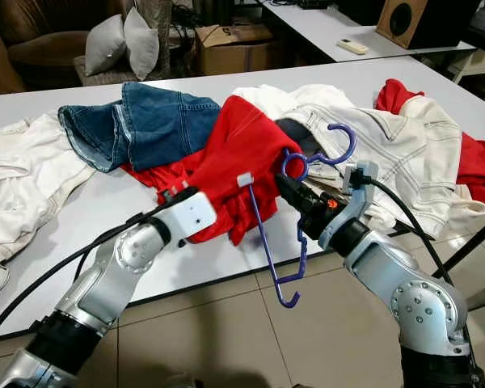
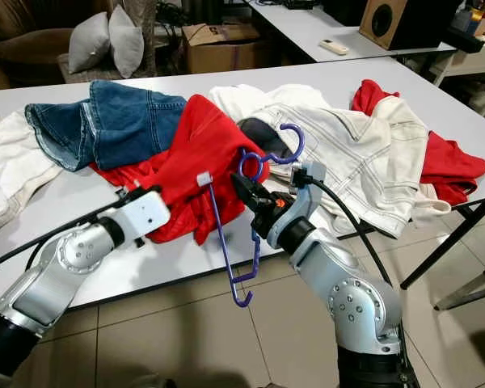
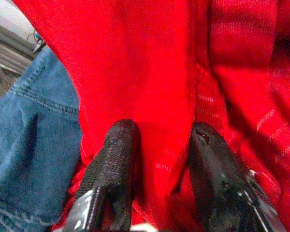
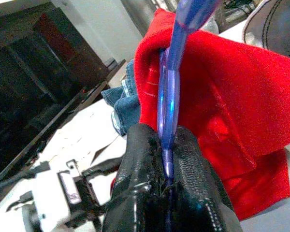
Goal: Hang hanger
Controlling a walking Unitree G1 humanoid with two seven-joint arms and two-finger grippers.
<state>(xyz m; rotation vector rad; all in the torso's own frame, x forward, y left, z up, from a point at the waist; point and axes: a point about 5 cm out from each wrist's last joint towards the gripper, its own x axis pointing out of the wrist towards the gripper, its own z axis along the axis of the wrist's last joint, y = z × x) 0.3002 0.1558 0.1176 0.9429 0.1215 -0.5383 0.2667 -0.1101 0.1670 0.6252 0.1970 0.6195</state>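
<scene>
A purple plastic hanger [image 1: 263,234] hangs tilted over the table's front edge, its hook [image 1: 345,149] pointing up to the right. My right gripper [image 1: 295,198] is shut on the hanger's neck; in the right wrist view both fingers clamp the purple bar [image 4: 166,111]. One end of the hanger is tucked into a red garment [image 1: 242,137] lying on the white table [image 1: 105,210]. My left gripper [image 3: 162,145] is at the garment's lower left edge, its fingers open around a fold of red cloth; in the eye views its white camera mount hides its tips.
Blue jeans [image 1: 145,121] lie left of the red garment, and a white jacket [image 1: 404,153] and another red cloth [image 1: 477,170] lie to the right. A white garment [image 1: 16,186] covers the table's left end. Tiled floor [image 1: 226,331] is below the hanger.
</scene>
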